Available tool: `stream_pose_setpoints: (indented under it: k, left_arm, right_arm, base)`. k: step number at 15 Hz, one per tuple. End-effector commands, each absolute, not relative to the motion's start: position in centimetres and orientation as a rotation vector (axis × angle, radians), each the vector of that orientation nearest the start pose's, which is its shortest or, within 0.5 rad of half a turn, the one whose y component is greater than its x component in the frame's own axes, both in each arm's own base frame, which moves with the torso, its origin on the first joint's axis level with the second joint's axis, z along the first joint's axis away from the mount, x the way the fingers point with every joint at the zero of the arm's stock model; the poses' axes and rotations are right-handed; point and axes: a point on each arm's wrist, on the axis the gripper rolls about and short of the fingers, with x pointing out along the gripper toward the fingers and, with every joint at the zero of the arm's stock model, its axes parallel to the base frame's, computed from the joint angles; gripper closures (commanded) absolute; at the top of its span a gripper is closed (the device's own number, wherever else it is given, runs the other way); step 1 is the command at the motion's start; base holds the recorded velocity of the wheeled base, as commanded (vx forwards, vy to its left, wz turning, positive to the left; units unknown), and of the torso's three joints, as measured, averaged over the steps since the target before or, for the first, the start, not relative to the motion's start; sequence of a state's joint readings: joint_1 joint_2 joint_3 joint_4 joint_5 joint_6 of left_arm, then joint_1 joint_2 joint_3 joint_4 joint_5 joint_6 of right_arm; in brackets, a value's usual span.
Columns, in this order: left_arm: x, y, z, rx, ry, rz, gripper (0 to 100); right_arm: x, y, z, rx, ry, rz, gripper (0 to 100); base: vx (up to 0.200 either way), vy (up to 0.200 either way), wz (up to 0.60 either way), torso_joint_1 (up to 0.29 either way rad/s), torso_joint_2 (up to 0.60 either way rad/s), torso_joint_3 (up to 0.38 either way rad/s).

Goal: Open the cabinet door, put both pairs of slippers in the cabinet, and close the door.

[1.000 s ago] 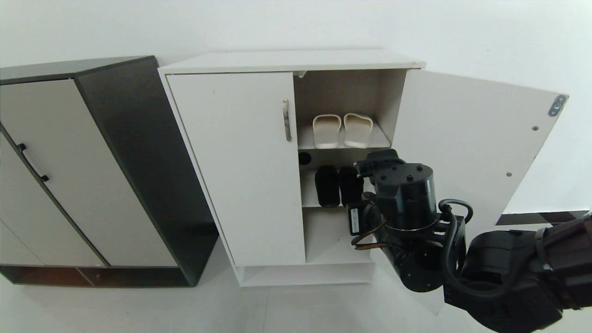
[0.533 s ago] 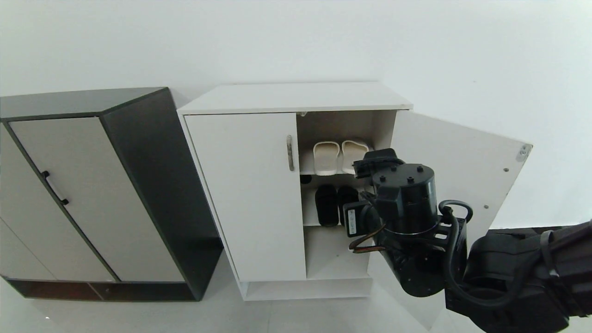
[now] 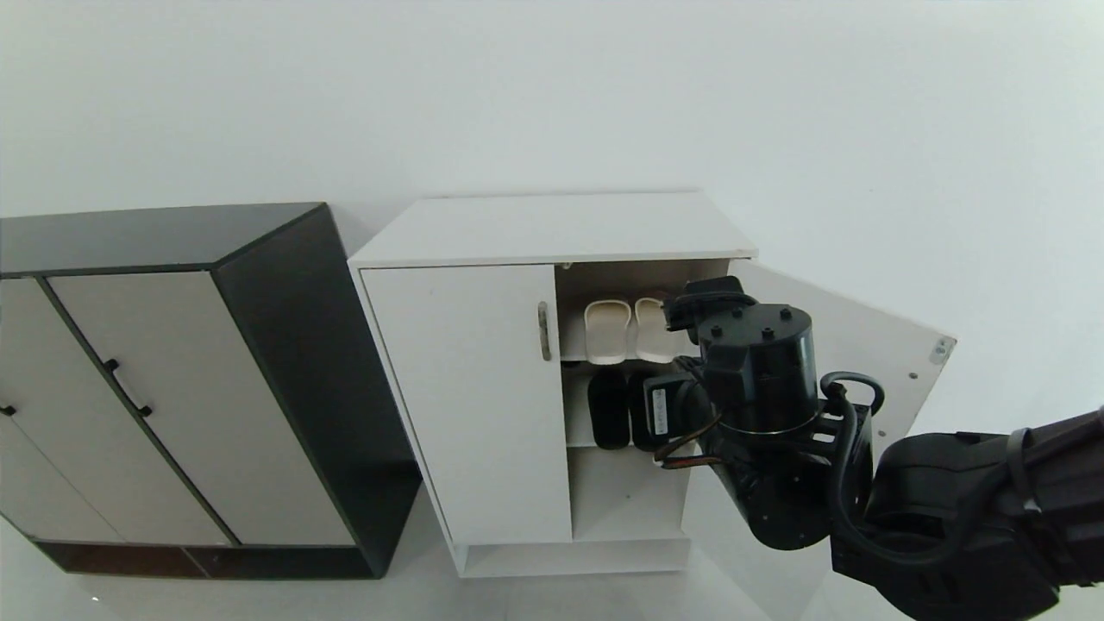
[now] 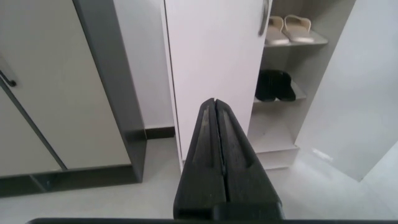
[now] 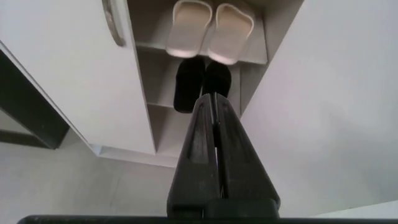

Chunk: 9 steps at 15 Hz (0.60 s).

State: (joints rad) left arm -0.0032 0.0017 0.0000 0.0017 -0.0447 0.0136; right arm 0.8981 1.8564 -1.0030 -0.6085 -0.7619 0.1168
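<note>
Closing looks like the step in hand: the open white door (image 3: pixel 862 345) at centre right is wanting a push on its outer face near the free edge, following its arc (the arm appears to be sitting on the inner side). The right gripper (image 5: pixel 216 102) and left gripper (image 4: pixel 214 106) are showing fingers pressed together, empty. The white wooden cabinet (image 3: pixel 552 228) at centre is holding two cream slippers (image 3: pixel 608 332) on the upper shelf and two black slippers (image 3: pixel 609 410) just below; one shut door (image 3: pixel 466 405), one open

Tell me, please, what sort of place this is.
Probably a home entryway or a staged one: a white shoe cabinet with white slippers and black slippers on its shelves, beside a dark cabinet, against a bare wall.
</note>
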Motion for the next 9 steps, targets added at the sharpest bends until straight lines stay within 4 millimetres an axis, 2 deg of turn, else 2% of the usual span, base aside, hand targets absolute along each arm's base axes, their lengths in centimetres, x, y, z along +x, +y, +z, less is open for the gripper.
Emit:
stream_pose_setpoints:
  k: [1,7,9]
  left_arm:
    - [-2.27,-0.09,7.54,0.014,0.003,-0.048,100]
    - [-2.27,-0.09,7.54,0.014,0.003,-0.048,100]
    - [-2.27,-0.09,7.54,0.014,0.003,-0.048,100]
  right_arm:
    - [23.00,26.42,18.22,-0.065,0.173,0.126,100]
    - [22.93,26.34,18.20,-0.066,0.174,0.126,100]
    - [22.92,26.33,18.16,-0.067,0.175,0.127,100]
  base:
    - [0.000,0.000,0.00,0.183,-0.49,-0.305]
    - [0.000,0.000,0.00,0.219,-0.53,-0.314]
    - [0.000,0.000,0.00,0.139,-0.32,-0.188]
